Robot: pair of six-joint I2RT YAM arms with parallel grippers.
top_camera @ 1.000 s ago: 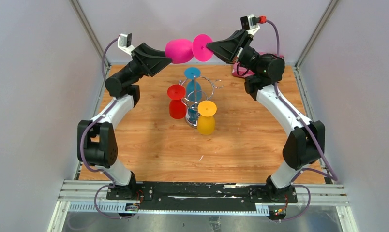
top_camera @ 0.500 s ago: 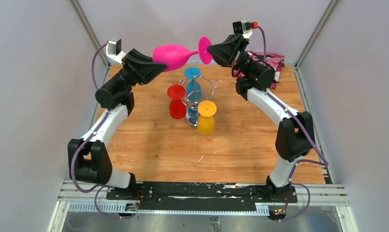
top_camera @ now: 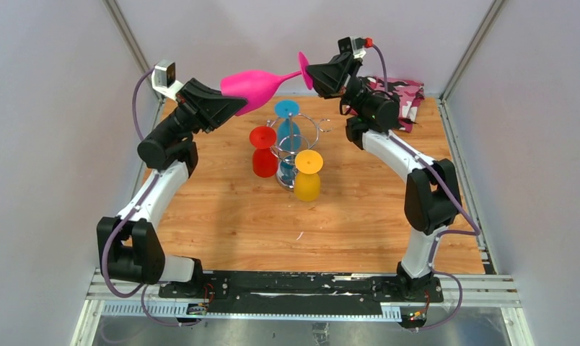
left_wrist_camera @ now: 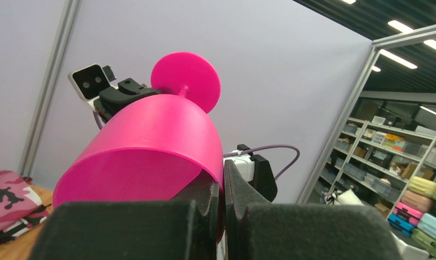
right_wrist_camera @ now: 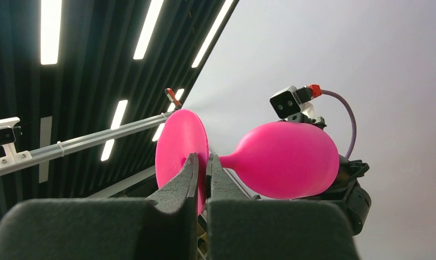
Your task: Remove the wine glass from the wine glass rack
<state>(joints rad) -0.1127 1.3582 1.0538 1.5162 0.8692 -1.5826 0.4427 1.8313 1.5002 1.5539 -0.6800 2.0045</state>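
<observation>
We count four wine glasses, one rack, one cloth and two arms. The pink wine glass (top_camera: 252, 85) is off the wine glass rack (top_camera: 314, 128) and hangs in the air above the far part of the tabletop (top_camera: 229, 216), lying almost on its side with its foot tipped a little upward to the right. The left fingers (top_camera: 239, 101) are closed on the rim of its bowl; in the left wrist view we see the bowl wall (left_wrist_camera: 151, 146) pinched between them (left_wrist_camera: 221, 184). The right fingers (top_camera: 309, 71) are closed on its foot disc, and the right wrist view shows the disc clamped edge-on between them (right_wrist_camera: 203, 168), with the bowl (right_wrist_camera: 286, 160) beyond.

Three glasses hang on the rack with their feet uppermost: a red glass (top_camera: 263, 157) on the left, a blue glass (top_camera: 287, 110) at the far side close to the central post, and a yellow glass (top_camera: 307, 180) at the near side. We see the pink glass above and behind these three, apart from them and from the chrome wire.

A pink camouflage cloth (top_camera: 404, 91) lies at the far right corner of the tabletop, just behind the right arm, away from the rack.
</observation>
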